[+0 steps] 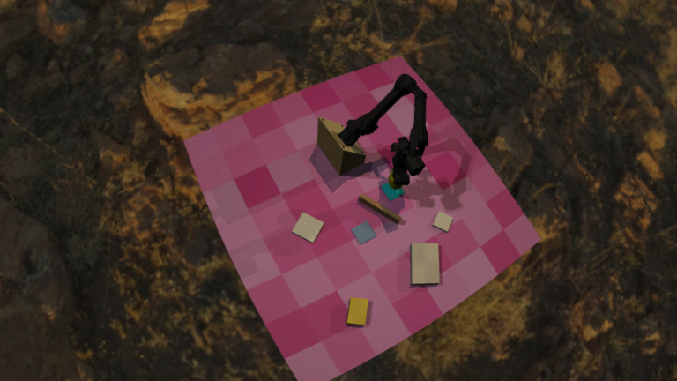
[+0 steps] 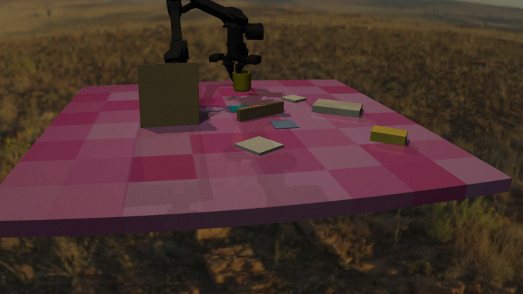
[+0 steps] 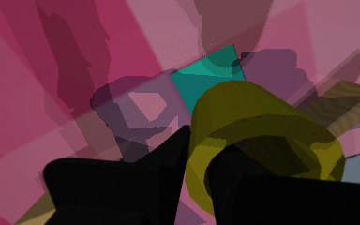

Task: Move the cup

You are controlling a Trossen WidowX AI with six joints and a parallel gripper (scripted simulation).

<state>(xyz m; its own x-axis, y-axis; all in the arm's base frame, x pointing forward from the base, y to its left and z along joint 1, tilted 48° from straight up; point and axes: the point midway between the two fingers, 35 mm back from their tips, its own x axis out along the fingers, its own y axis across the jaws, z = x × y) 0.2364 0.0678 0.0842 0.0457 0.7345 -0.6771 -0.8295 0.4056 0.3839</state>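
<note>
Open scrubland — dry grass, rocks [image 1: 219,90], hazy horizon

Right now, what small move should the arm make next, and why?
Probably a little further travel to centre the cup over the teal pad, then a slow, level descent. The gripper is shut on the yellow cup, which hangs above the table, and the wrist view shows much of the teal pad beyond its side.
</note>
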